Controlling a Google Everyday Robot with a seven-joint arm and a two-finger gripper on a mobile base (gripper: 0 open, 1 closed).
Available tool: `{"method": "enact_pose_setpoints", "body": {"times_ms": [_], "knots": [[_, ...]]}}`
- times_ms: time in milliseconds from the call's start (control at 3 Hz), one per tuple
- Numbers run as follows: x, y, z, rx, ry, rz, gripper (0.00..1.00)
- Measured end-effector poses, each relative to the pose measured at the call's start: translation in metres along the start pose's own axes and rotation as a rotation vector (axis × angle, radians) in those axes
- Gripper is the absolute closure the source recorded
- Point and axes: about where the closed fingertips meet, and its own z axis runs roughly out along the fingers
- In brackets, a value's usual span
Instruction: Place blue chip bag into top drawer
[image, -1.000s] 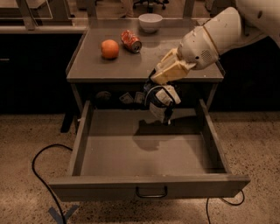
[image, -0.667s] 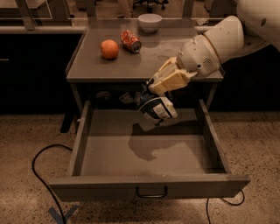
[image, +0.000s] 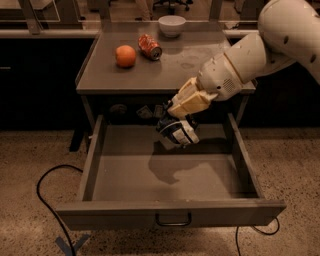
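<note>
- The gripper (image: 172, 120) sits at the end of the white arm (image: 250, 60), which reaches in from the upper right. It is just below the front edge of the bench (image: 200, 67) and above the rear half of the open top drawer (image: 125, 214).
- It is clenched on the blue chip bag (image: 179, 133), grasping it at the upper part.
- The bag hangs crumpled, navy with white patches, in the air over the drawer's floor. Its shadow lies on the floor below and slightly towards the front.
- The drawer is pulled well out, with a small dark pull handle (image: 173, 220) at the centre of its front panel.
- On the bench top an orange (image: 125, 56) stands just beside a tipped red soda can (image: 150, 46), with a white bowl (image: 171, 25) behind them at the rear edge.
- A black cable (image: 44, 200) loops over the speckled floor at the left.
</note>
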Motion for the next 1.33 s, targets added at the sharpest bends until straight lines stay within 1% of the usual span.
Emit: {"method": "enact_pose_setpoints", "body": {"times_ms": [333,667,1000,1333], "knots": [[0.046,-0.015,0.027,0.005,0.040,0.083,1.00],[0.087,-0.026,0.050,-0.007,0.074,0.163,1.00],[0.124,-0.032,0.070,-0.039,0.131,0.236,1.00],[0.150,-0.026,0.082,-0.061,0.141,0.300,1.00]]}}
